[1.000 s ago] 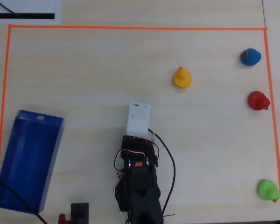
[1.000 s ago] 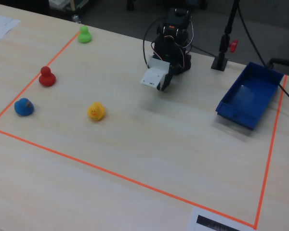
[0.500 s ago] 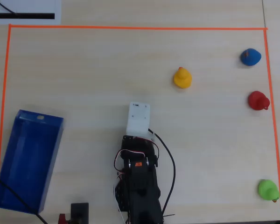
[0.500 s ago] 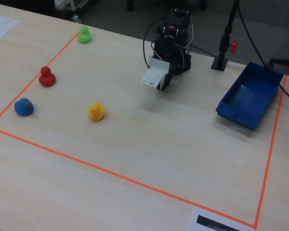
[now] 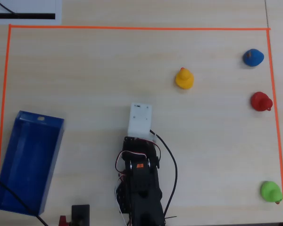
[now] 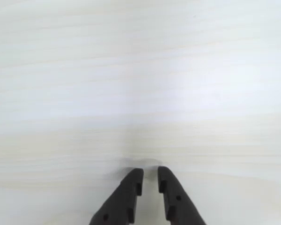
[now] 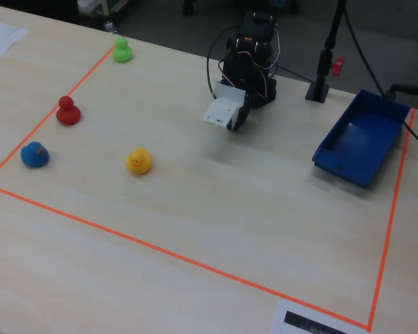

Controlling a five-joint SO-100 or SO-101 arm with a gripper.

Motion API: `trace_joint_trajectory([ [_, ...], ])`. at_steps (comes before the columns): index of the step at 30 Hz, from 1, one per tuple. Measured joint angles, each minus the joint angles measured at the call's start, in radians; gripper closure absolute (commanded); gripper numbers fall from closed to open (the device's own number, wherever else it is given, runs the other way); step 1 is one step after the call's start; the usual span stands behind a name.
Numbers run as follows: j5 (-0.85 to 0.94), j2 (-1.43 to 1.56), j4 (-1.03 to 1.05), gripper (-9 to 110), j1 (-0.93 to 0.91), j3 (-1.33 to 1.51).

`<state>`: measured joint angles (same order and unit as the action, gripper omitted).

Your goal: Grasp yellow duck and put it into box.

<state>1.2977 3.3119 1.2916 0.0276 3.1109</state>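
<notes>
The yellow duck [image 5: 184, 78] stands upright on the pale wooden table, up and to the right of the arm in the overhead view; in the fixed view the duck [image 7: 138, 161] is left of the arm. It does not show in the wrist view. The blue box [image 5: 26, 165] lies empty at the lower left, and at the right in the fixed view [image 7: 362, 142]. My gripper [image 6: 150, 171] points at bare table, its two dark fingers almost together with a narrow gap and nothing between them. In the overhead view the white wrist mount [image 5: 140, 120] hides it.
A blue duck [image 5: 253, 57], a red duck [image 5: 261, 101] and a green duck [image 5: 270, 191] stand along the right side. Orange tape [image 5: 132, 28] frames the work area. A black stand [image 7: 320, 87] and cables sit beside the arm's base [image 5: 139, 188].
</notes>
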Motion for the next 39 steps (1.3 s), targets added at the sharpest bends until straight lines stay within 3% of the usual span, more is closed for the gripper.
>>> trace_joint_trajectory([
  [39, 0.000, -0.002, -0.009, 101, -0.014, 0.000],
])
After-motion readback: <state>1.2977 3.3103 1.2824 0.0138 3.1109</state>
